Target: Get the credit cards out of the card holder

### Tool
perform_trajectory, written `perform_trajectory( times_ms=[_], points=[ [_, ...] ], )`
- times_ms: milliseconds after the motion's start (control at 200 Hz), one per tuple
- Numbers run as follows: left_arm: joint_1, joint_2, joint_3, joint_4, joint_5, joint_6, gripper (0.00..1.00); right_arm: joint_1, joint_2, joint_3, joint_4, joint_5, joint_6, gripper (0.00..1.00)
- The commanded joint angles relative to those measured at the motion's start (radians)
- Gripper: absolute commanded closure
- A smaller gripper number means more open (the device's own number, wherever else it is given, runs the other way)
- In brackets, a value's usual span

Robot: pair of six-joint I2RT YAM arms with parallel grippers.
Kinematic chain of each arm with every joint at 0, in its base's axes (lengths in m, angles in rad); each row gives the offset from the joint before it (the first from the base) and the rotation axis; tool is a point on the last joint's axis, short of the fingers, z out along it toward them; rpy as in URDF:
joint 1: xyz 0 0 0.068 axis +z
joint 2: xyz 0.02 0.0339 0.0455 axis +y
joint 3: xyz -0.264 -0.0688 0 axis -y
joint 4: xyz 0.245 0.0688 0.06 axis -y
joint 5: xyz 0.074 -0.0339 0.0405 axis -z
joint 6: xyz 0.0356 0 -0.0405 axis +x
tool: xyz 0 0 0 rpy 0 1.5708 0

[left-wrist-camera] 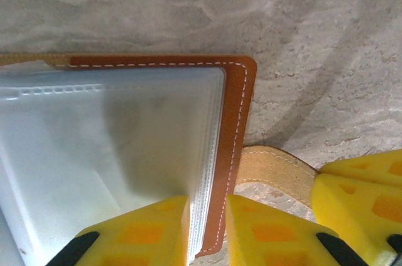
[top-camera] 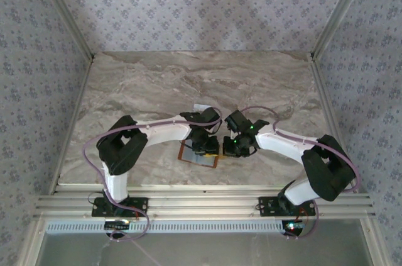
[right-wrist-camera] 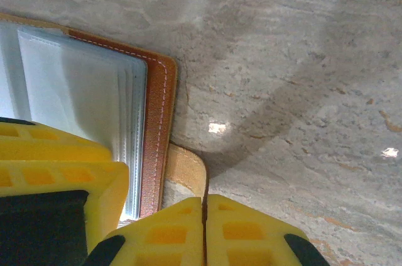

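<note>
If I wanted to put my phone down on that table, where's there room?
Bare marble: the far stretch of the table along the back wall, side to side. Crowded: the near middle, where the left gripper and right gripper meet at the card holder.

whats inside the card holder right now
The card holder holds a stack of frosted clear sleeves within its brown rim. Whether cards sit in them cannot be told; the cloudy plastic hides that.

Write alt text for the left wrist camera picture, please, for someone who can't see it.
An open card holder with a brown stitched leather rim and frosted plastic sleeves lies on a marbled table; the left gripper's yellow fingers straddle that rim. The right gripper, also yellow, sits by the holder's tan side tab.
</note>
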Motion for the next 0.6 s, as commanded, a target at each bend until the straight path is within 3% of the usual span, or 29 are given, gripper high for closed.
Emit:
perform_trajectory(
  times_ms=[0, 295, 600],
  points=[
    [0.009, -0.007, -0.016, -0.048, -0.037, 0.013, 0.77, 0.008, -0.006, 0.010, -0.035, -0.003, -0.006, 0.91],
    [0.031, -0.031, -0.025, -0.113, -0.097, 0.049, 0.77, 0.004, -0.001, 0.016, -0.037, 0.003, -0.007, 0.91],
    [0.032, -0.031, 0.020, -0.221, -0.187, 0.100, 0.70, 0.005, 0.000, 0.018, -0.042, 0.003, -0.008, 0.90]
  ],
)
